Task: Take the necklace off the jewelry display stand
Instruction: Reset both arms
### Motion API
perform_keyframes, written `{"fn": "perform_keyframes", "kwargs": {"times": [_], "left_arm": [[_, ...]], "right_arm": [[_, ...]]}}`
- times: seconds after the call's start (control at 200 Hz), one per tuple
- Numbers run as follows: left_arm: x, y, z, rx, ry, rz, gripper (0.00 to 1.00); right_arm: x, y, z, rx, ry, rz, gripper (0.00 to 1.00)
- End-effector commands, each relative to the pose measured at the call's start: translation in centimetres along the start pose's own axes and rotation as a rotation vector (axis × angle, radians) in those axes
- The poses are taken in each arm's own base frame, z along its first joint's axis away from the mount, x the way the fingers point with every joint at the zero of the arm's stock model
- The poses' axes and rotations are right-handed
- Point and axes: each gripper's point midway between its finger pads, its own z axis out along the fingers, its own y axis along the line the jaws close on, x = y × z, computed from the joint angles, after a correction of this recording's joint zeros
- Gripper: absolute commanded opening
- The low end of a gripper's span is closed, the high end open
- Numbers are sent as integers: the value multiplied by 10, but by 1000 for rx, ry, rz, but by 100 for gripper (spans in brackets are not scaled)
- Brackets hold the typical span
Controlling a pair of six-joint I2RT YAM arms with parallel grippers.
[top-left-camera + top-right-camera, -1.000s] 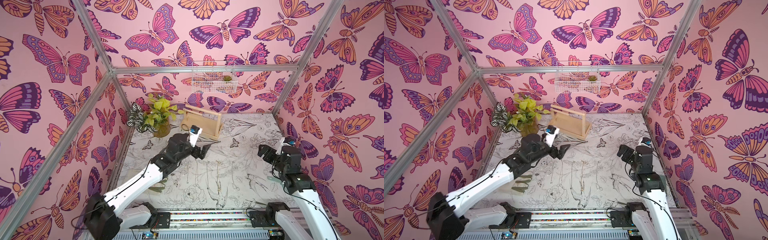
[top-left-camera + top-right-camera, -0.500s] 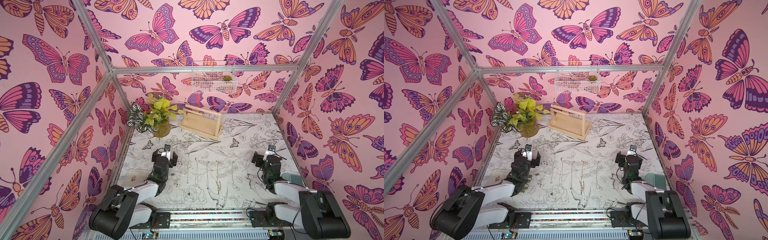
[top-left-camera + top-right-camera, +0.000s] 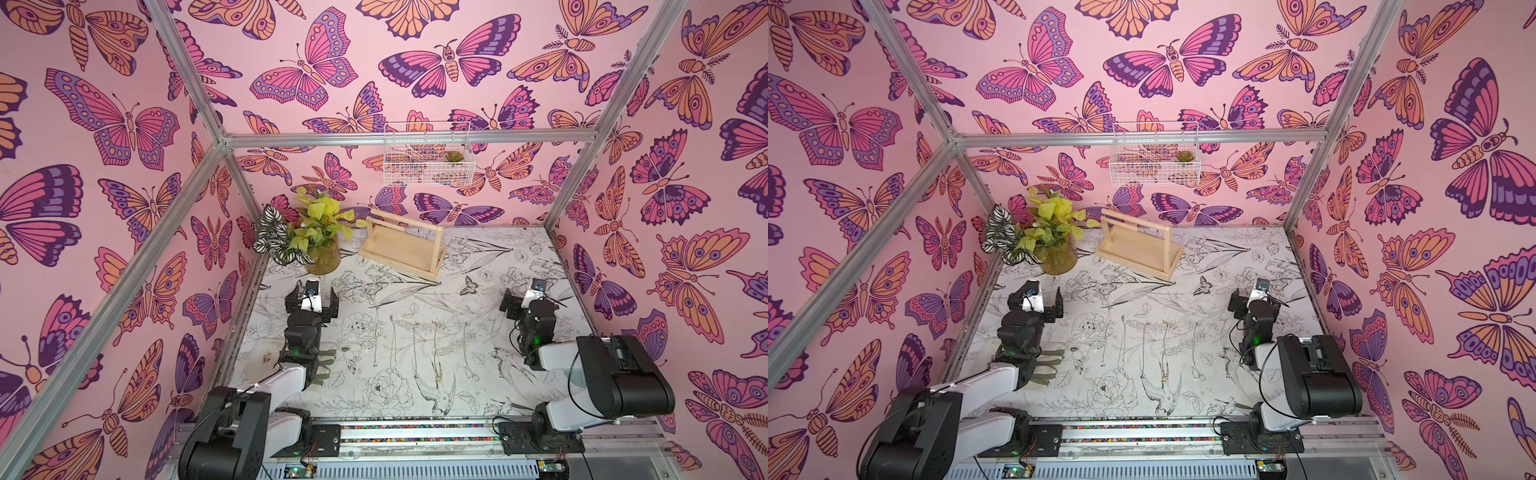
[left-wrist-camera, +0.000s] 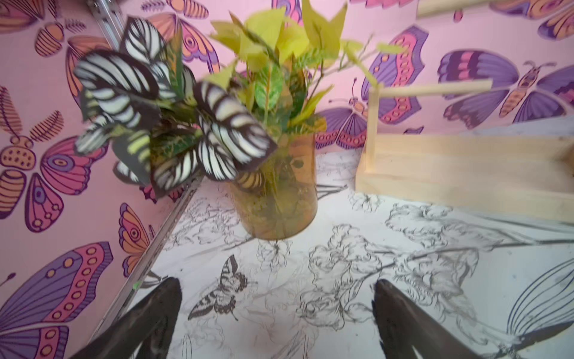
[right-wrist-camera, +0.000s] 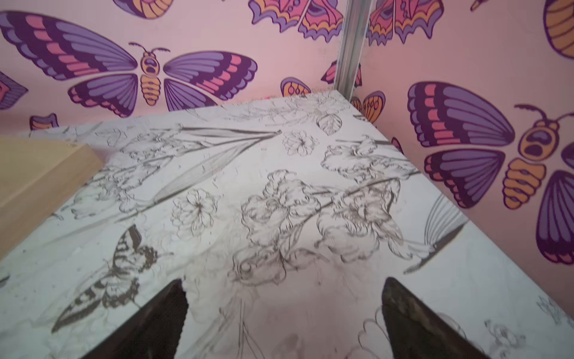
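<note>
Fig.: table [image 3: 415, 332], far end: jewelry display stand [image 3: 401, 249], crossbar approx. L–R, slightly skewed. It lies ahead-right of left gripper [image 3: 314, 291] (nearer, by est.) and ahead-left of right gripper [image 3: 532, 295]. Both grippers' fingers spread wide, empty. No necklace discernible on crossbar.

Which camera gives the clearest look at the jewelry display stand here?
Both top views: the jewelry display stand shows whole, base, both uprights and crossbar. The left wrist view cuts the stand off: one upright, part of crossbar and base, blurred. The right wrist view shows only its base corner.
</note>
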Motion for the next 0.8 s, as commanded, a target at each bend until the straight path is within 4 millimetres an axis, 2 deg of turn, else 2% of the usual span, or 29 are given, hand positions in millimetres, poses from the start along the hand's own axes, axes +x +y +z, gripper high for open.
{"fn": "perform_keyframes", "kwargs": {"times": [0.0, 0.1, 0.175, 0.245, 0.28, 0.335, 0.415, 0.43, 0.516, 0.591, 0.721, 0.796], "left_arm": [[13, -7, -1, 47, 18, 19, 98], [15, -14, -6, 91, 23, 27, 98], [12, -10, -3, 74, 17, -41, 98], [15, -23, -12, 146, -28, -13, 98], [16, -18, -14, 120, -23, -29, 98], [24, -13, -12, 92, 25, -53, 98], [44, -22, -10, 152, 98, -54, 98], [44, -20, -10, 147, 81, -59, 98], [76, -17, -4, 104, 89, -85, 98], [75, -13, 9, 96, 92, -97, 98], [87, -16, 31, 179, 249, -151, 98], [93, -18, 32, 204, 271, -153, 98]], "right_arm": [[10, 7, 7, -22, 83, -39, 100], [11, 8, 7, -27, 94, -41, 100], [11, 8, 7, -27, 99, -44, 100], [10, 8, 7, -27, 96, -44, 99], [11, 8, 7, -27, 98, -43, 100], [10, 8, 7, -26, 96, -43, 99], [10, 8, 6, -29, 95, -43, 99], [10, 8, 7, -29, 95, -43, 99], [10, 8, 6, -29, 95, -45, 99], [10, 8, 7, -29, 95, -46, 100], [10, 8, 7, -29, 97, -46, 99], [10, 8, 7, -30, 96, -46, 99]]}}
